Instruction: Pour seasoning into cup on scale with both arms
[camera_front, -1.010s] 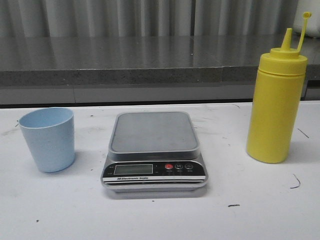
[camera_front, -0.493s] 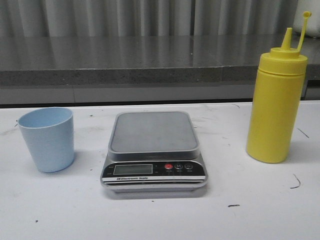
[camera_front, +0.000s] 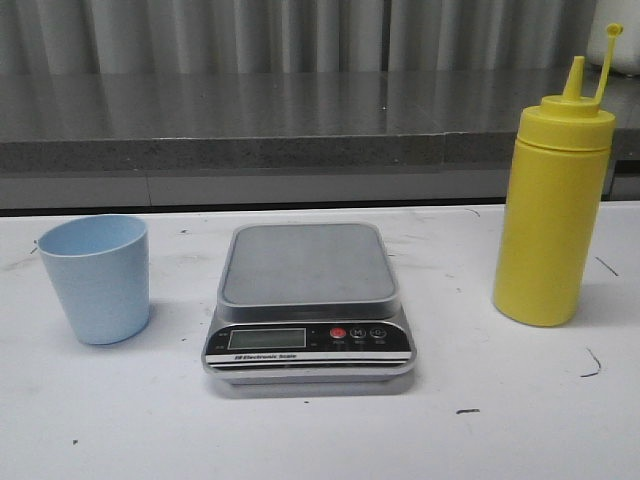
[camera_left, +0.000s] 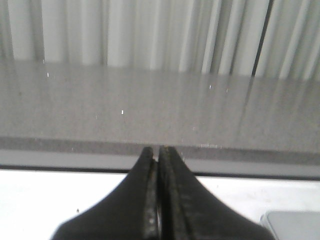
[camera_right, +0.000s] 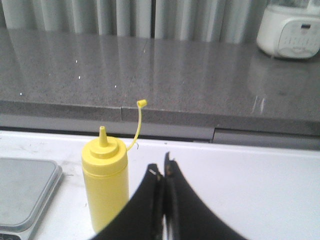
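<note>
Front view shows a white table carrying three items in a row, with a grey stone counter running behind it. The scale sits at the centre of the table, its grey platform bare, its black front panel facing the camera with the LCD display and a red button beside two dark buttons. The seasoning stands upright on the right side of the table, well apart from the scale, with its cone nozzle uncovered and the tethered cap raised above it on its strap. The cup stands upright on the left side of the table, open end up, near the scale but not touching it. Neither arm appears in this view.

Left wrist view shows the left gripper with its fingers pressed together, holding nothing, high above the table, well away from the scale platform.

Right wrist view shows the right gripper with its fingers pressed together, holding nothing, high above the table, well away from the seasoning bottle. A white appliance rests on the counter.
</note>
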